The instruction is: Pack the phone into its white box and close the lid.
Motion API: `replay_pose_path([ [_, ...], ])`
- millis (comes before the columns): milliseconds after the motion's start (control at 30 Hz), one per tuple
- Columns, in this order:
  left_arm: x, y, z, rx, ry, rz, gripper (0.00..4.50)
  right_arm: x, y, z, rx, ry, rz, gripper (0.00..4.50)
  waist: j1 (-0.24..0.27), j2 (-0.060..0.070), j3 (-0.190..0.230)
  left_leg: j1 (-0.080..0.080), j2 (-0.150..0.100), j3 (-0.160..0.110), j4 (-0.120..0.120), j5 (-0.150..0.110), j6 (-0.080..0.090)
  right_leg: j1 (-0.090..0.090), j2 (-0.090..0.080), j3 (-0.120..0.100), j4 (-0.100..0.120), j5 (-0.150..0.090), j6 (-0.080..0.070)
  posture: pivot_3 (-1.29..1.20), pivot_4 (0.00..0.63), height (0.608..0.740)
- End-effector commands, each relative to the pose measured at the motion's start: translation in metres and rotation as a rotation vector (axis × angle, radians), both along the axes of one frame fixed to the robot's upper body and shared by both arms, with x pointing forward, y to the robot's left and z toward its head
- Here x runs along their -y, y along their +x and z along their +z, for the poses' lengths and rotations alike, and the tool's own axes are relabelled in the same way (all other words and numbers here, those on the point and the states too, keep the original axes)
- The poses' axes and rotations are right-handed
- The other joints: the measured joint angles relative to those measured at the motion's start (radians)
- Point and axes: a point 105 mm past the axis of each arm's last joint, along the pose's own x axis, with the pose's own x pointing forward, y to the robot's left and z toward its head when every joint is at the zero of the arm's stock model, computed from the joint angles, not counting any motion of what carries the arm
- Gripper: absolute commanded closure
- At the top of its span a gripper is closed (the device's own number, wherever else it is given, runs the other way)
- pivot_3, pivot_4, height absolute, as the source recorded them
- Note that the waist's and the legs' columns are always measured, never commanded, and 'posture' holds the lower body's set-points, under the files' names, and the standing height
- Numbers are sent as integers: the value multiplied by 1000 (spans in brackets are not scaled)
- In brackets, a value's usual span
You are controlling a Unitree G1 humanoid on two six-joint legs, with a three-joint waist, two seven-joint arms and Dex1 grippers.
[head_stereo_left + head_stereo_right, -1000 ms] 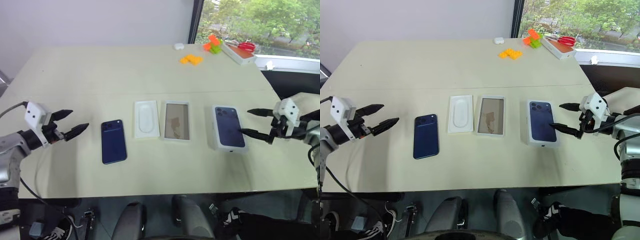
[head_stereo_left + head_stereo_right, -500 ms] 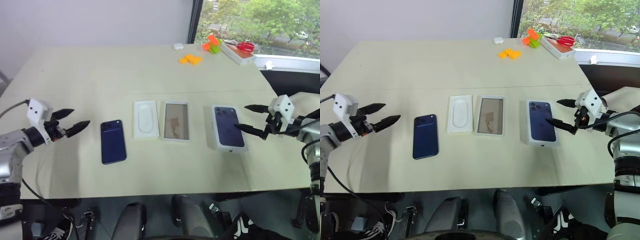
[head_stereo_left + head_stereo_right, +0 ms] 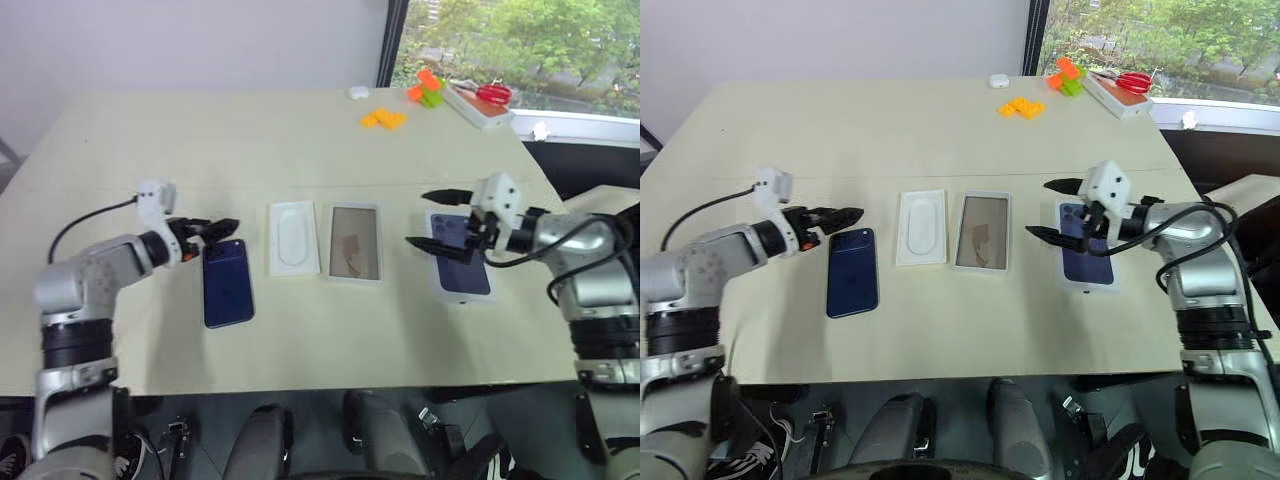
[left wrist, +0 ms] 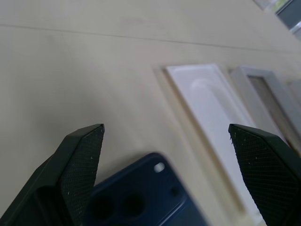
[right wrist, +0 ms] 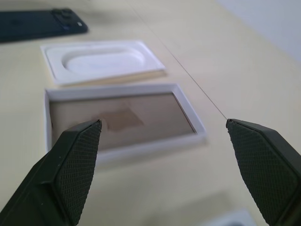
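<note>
The dark blue phone (image 3: 226, 283) lies flat, left of centre on the table. My left gripper (image 3: 222, 228) hovers open at the phone's far, camera end (image 4: 141, 193), with nothing between its fingers. The white box (image 3: 354, 242) with its tan floor sits open at the centre. To its right lies the lid (image 3: 1085, 258), printed with a phone picture. My right gripper (image 3: 417, 217) is open above the lid's left edge and points toward the white box (image 5: 127, 89).
A flat white insert (image 3: 293, 238) with an oval recess lies between phone and box. At the far right of the table are orange bricks (image 3: 383, 119), orange and green pieces (image 3: 427, 88) and red scissors (image 3: 492, 93) on a small box.
Both arms swung inward. The left gripper moved right to the phone's far end and rolled. The right gripper moved left across the lid toward the box. Both stayed open.
</note>
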Motion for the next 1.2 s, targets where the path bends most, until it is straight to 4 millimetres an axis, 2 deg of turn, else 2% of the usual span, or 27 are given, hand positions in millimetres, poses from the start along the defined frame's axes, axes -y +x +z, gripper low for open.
replay_pose_path([
  [33,27,1,11,30,-35,-48,48,-4,0,13,54,0,5,49,1,0,0,0,0,0,0,0,0,0,0,0,0,0,0,0,150,740],
  [167,47,8,-9,-30,-13,-26,48,-8,0,11,55,7,11,49,2,0,0,0,-1,0,0,0,0,0,-1,0,0,0,0,0,150,740],
  [300,55,7,-13,-35,17,-31,48,-7,-1,9,54,9,7,49,-1,0,0,0,-1,0,0,0,0,0,0,0,0,0,0,0,150,740],
  [600,73,6,-24,-160,-115,-29,48,-5,0,11,72,9,-4,49,1,0,0,0,-1,0,0,0,-1,1,0,0,0,0,0,0,150,740],
  [667,74,8,-25,-165,-122,-14,582,-5,0,10,73,8,-7,0,1,0,0,0,-1,0,0,0,-1,1,0,0,0,0,0,0,150,740],
  [733,74,11,-27,-169,-113,2,1344,-4,0,10,77,4,-11,0,2,0,0,0,-1,0,0,0,-1,1,0,0,0,0,0,0,150,740],
  [933,71,14,-34,-190,-107,37,4461,1,1,12,86,-1,-27,0,1,0,0,0,-1,0,0,0,-1,1,0,0,0,0,0,0,150,740],
  [1200,63,12,-15,-164,-280,36,4461,8,-1,9,60,-13,-40,0,0,0,0,1,0,0,0,0,-1,2,1,0,0,0,0,0,150,740],
])
